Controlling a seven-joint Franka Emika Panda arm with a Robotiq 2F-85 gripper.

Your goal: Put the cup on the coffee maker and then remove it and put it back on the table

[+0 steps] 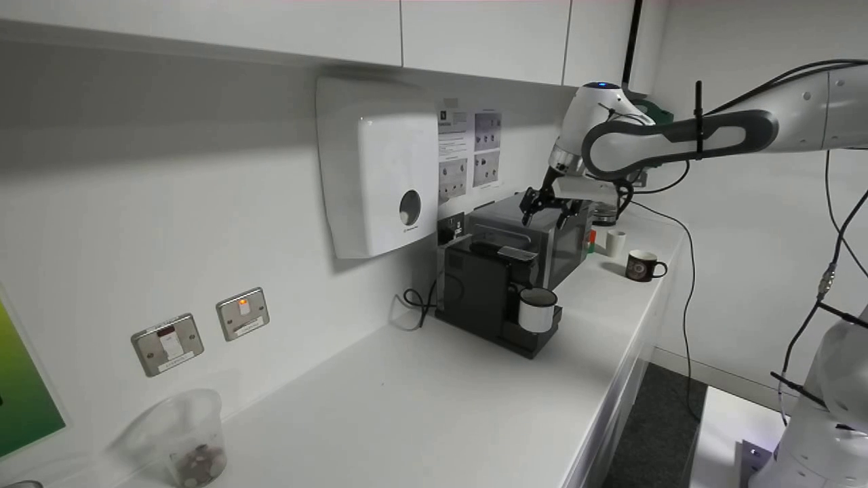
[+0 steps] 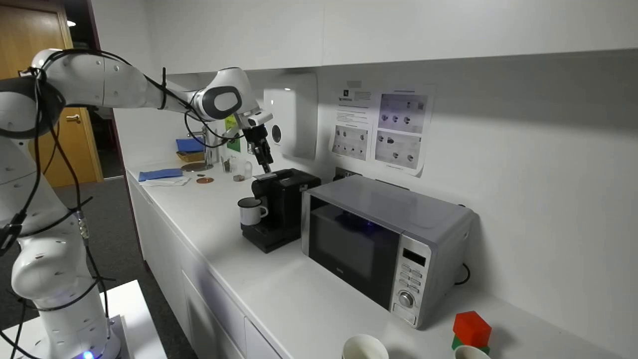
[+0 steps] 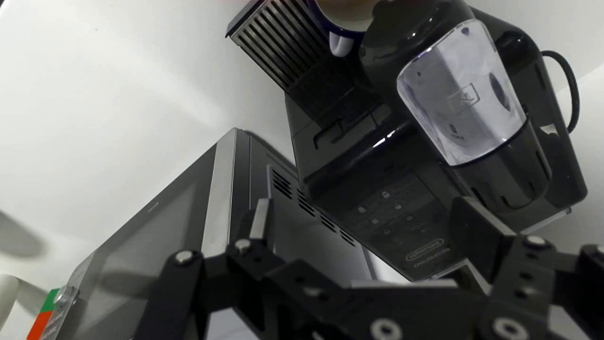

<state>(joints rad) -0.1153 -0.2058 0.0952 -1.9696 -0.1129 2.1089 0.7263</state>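
Cup (image 1: pixel 537 315) parked upright on the coffee maker (image 1: pixel 476 291) in an exterior view, below the pincer (image 1: pixel 544 221), spread wide, nothing gripped; handle (image 2: pixel 264 211) turned toward the microwave (image 2: pixel 389 204) in an exterior view; cup cropped by the top edge in the wrist view, so probably best reached that way, going down.

Counter (image 1: pixel 393 413) free 1 side of coffee mkr (image 1: pixel 478 298), microwave (image 2: pixel 384 239) blocking opp. side.
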